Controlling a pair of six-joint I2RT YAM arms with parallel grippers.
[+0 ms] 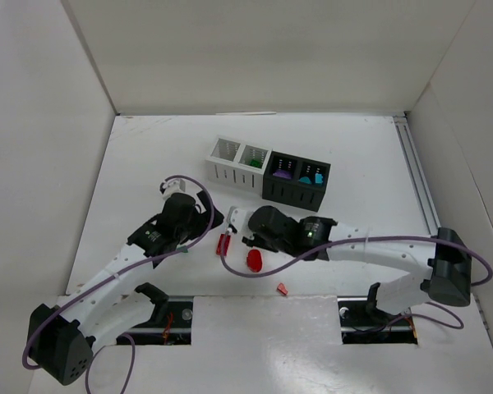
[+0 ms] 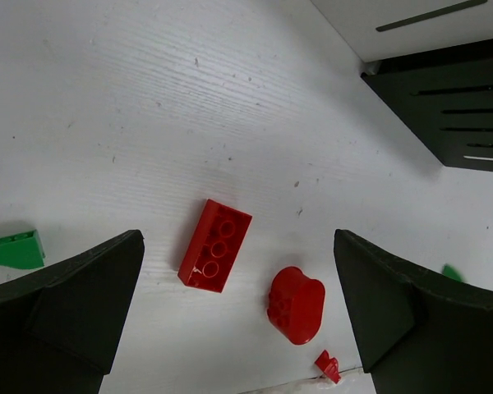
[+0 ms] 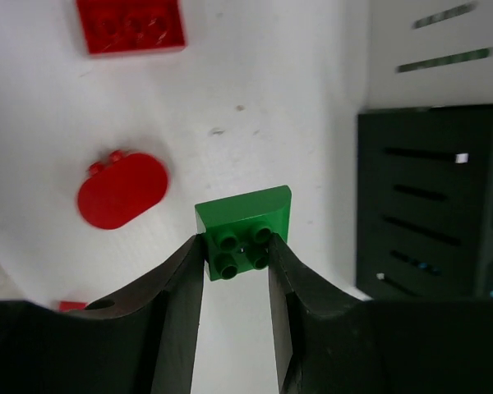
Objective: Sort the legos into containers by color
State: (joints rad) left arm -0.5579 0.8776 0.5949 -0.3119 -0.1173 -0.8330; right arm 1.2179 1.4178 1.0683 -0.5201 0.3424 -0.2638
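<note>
Green lego (image 3: 242,220) pinched in the right pincer (image 3: 235,246) shows on its wrist view, hidden overhead; left pincer (image 2: 237,246) gapes.

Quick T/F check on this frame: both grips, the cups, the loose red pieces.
1. The right fingers pinch a green brick. True.
2. The left fingers hold the red brick. False: they stand open, and the brick lies on the table between them.
3. The purple piece lies loose on the table. False: it sits in a black cup.
4. The red oval lies beside the red brick. True.
</note>
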